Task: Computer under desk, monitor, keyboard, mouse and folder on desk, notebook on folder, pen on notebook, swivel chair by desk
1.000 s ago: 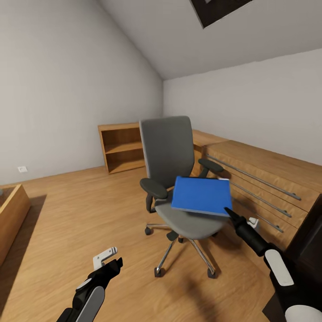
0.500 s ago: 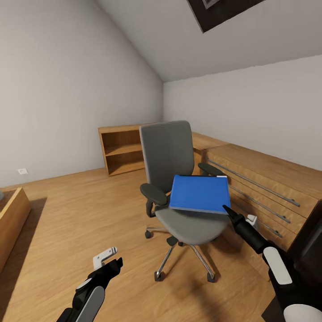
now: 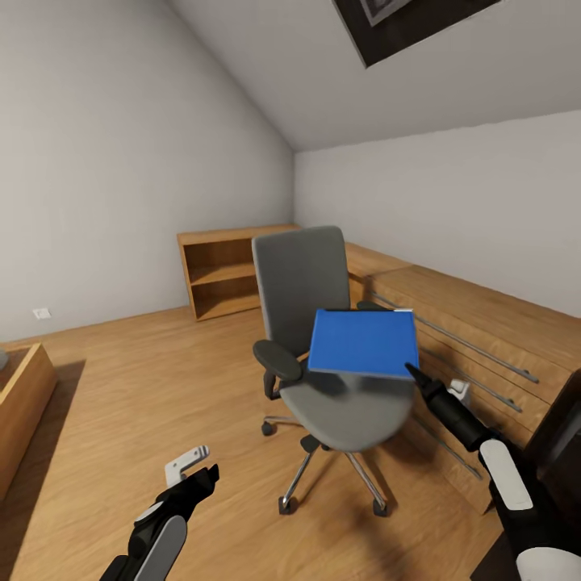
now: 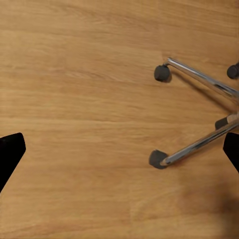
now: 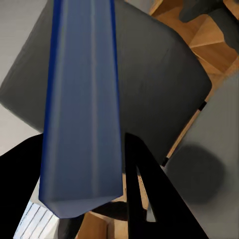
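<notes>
We find the folder lifted clear above the swivel chair seat, pinched at its near right corner by the right gripper. The left gripper hangs low at near left over the wood floor, fingers spread wide, holding nothing.

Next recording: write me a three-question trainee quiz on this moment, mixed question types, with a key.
1. True or false: the blue folder is lying flat on the swivel chair seat.
2. Which tool holds the folder? A) left tool B) right tool C) neither
3. Fill in: in the left wrist view, the chair's chrome legs and casters stand on the ____ floor.

Key
1. False: it is lifted clear of the seat, gripped at one corner.
2. B: the right wrist view shows the fingers closed on the folder's edge, while the left tool hangs open over the floor.
3. wooden
</notes>
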You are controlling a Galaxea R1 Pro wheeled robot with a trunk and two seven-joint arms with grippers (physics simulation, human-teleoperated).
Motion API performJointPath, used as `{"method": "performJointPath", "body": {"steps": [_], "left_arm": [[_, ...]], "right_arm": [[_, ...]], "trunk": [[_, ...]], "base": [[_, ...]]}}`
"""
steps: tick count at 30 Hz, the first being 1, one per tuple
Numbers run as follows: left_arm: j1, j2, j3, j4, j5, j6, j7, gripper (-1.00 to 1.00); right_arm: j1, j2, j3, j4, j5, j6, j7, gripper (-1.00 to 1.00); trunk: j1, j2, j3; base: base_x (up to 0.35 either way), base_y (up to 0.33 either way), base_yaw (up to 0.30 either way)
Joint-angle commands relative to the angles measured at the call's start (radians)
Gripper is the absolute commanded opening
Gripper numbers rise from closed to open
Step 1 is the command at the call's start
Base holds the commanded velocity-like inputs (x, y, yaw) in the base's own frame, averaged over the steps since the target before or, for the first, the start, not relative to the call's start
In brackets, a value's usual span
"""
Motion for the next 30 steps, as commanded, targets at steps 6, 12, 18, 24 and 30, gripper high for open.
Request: {"method": "performJointPath", "body": {"steps": [6, 12, 18, 24, 30], "left_arm": [[-0.001, 0.000, -0.001, -0.001, 0.007, 0.002, 0.008, 1.00], [-0.001, 0.000, -0.001, -0.001, 0.007, 0.002, 0.008, 1.00], [-0.001, 0.000, -0.001, -0.001, 0.008, 0.003, 0.008, 1.00], [-0.001, -0.001, -0.004, 0.000, 0.010, 0.003, 0.008, 1.00], [-0.001, 0.000, -0.004, 0.000, 0.009, 0.003, 0.008, 1.00]], "right_arm": [[0.033, -0.024, -0.009, -0.074, -0.001, 0.011, 0.001, -1.00], [0.102, -0.026, -0.045, -0.213, 0.000, 0.012, -0.011, -1.00], [0.140, -0.024, -0.084, -0.301, -0.001, 0.014, -0.042, -1.00], [0.178, -0.015, -0.094, -0.423, -0.003, 0.018, -0.196, -1.00], [0.191, 0.076, -0.095, -0.534, -0.005, 0.014, -0.564, -1.00]], "trunk": [[-0.023, 0.042, 0.018], [-0.046, 0.084, 0.037], [-0.069, 0.126, 0.055], [-0.092, 0.168, 0.074], [-0.115, 0.210, 0.093]], "base": [[0.000, 0.000, 0.000], [0.000, 0.000, 0.000], [0.000, 0.000, 0.000], [0.000, 0.000, 0.000], [0.000, 0.000, 0.000]]}}
